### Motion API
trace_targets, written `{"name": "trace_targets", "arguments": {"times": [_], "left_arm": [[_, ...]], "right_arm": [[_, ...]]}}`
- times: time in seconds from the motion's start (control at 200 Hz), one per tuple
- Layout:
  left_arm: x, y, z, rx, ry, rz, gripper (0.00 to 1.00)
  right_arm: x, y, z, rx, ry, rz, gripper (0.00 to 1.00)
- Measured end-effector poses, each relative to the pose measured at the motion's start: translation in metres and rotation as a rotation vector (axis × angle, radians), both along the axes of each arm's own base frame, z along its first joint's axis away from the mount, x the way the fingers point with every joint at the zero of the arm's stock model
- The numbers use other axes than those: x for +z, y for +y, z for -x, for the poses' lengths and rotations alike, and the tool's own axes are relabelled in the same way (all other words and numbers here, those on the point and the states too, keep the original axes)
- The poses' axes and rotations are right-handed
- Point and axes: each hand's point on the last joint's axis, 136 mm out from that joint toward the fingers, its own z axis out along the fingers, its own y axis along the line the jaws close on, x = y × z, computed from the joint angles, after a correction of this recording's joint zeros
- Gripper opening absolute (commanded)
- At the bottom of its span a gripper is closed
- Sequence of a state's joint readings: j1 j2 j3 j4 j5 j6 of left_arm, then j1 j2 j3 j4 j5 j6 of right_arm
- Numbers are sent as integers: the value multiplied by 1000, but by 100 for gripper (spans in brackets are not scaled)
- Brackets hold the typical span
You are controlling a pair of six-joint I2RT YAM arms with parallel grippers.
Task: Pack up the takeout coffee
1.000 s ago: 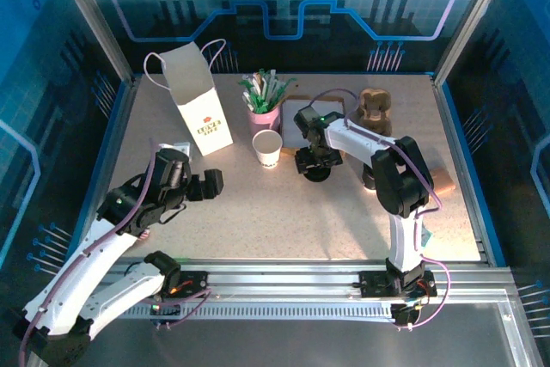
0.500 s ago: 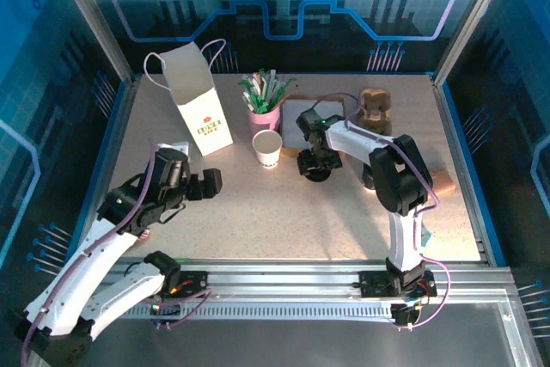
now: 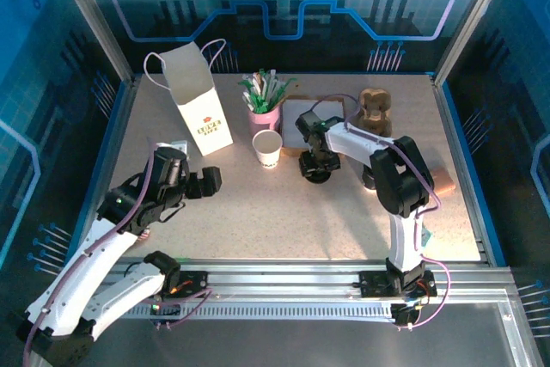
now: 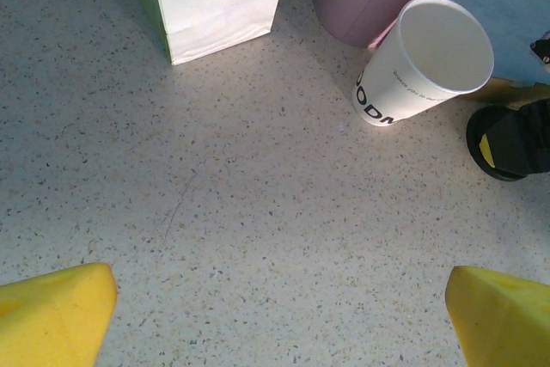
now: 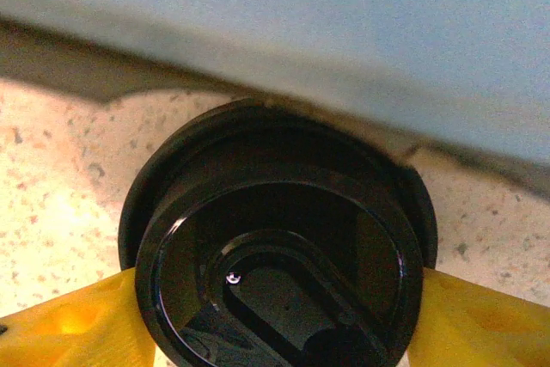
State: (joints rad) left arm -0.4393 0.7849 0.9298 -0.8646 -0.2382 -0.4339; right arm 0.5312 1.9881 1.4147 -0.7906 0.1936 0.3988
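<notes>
Low left in the top view, the left gripper (image 3: 209, 183) hangs released, its yellow pads (image 4: 51, 315) wide apart, just as it was a second ago. Farther up, right of centre, the right gripper (image 3: 316, 168) has drawn its jaws in over the last second. Its fingers (image 5: 69, 328) now meet both sides of the round black plastic lid (image 5: 279, 272) lying on the speckled table (image 3: 258, 221), so it appears to be grasping the lid, which looks ready to lift. Just left of the lid stands the small white tapered paper cup (image 3: 267, 148), upright and uncapped. The pink cup of sachets (image 3: 264, 115) is just behind it, and the white paper bag (image 3: 202, 105) stands at upper left.
</notes>
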Motion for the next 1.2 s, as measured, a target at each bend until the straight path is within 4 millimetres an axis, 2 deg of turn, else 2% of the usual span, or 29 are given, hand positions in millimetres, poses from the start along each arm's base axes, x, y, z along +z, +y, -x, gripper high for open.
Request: {"name": "trace_targets", "arguments": {"times": [0.11, 0.405, 0.525, 0.63, 0.715, 0.815, 0.921, 1.201], "left_arm": [[1, 1, -1, 6, -4, 3, 99], [0, 2, -2, 5, -2, 11, 99], [0, 3, -3, 5, -2, 13, 99], [1, 4, -4, 10, -5, 18, 99], [1, 4, -4, 11, -4, 24, 99], [1, 5, -4, 13, -4, 26, 99], [2, 5, -4, 12, -7, 27, 99], [4, 6, -5, 18, -16, 31, 99]], "right_arm": [[10, 6, 8, 31, -12, 5, 65], [59, 27, 22, 104, -73, -27, 63], [82, 44, 16, 133, -113, -56, 63], [110, 63, 10, 164, -161, -97, 63], [137, 81, -1, 185, -212, -138, 63], [154, 100, -16, 205, -248, -172, 63], [153, 115, -26, 223, -239, -176, 63], [120, 138, -37, 264, -141, -146, 63]]}}
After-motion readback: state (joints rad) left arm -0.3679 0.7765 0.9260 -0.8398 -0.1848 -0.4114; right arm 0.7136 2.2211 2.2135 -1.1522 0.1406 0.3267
